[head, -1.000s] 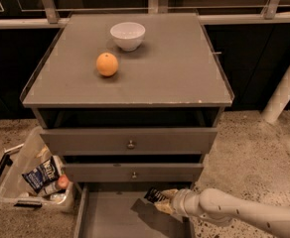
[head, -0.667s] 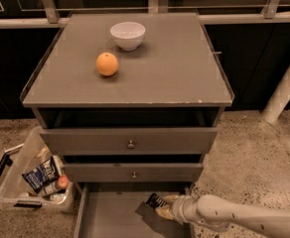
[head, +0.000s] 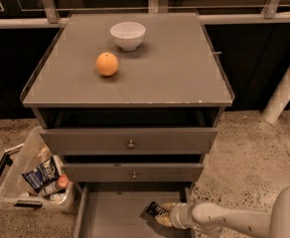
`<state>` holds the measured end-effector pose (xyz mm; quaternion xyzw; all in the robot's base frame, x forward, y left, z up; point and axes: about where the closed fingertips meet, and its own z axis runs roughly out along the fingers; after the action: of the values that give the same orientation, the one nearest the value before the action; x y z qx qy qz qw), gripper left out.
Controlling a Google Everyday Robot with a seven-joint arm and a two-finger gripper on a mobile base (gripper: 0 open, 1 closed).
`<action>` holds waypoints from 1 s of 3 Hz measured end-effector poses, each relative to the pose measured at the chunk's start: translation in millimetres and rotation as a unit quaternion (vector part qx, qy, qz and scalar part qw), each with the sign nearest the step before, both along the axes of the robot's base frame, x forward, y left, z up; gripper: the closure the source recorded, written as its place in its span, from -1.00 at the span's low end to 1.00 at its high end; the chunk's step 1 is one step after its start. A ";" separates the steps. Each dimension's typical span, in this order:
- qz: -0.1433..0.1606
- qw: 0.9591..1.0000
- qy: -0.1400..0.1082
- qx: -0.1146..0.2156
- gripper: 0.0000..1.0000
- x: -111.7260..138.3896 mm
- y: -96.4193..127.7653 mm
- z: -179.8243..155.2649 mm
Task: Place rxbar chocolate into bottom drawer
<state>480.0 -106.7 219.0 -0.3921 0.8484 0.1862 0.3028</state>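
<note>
- Camera view, bottom centre: the gripper (head: 166,215) sits low over the open bottom drawer (head: 110,217), toward its frame-right side.
- Its fingers appear closed on the rxbar chocolate (head: 156,210), which projects left above the drawer floor; whether the bar touches the floor is unclear.
- Risk: releasing this near the drawer's right wall may leave the bar leaning on it, blocking closure.

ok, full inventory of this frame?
cabinet: 1, grey, centre
bowl: 1, white, rear of cabinet top
orange: 1, orange, cabinet top, front-left of bowl
top drawer: 1, grey, round knob
middle drawer: 1, grey, round knob
bottom drawer: 1, grey, pulled open
rxbar chocolate: 1, black, over bottom drawer, in gripper
bin: 1, clear, floor left
snack packet: 1, blue-and-white, in bin
gripper: 1, over bottom drawer's right side, holding bar
arm: 1, white, from lower right
</note>
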 end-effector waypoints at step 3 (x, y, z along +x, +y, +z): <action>0.092 0.994 -0.006 0.050 1.00 -9.3 50.9 -37.9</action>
<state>470.7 -55.8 181.1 -0.4543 0.7965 0.2533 0.3085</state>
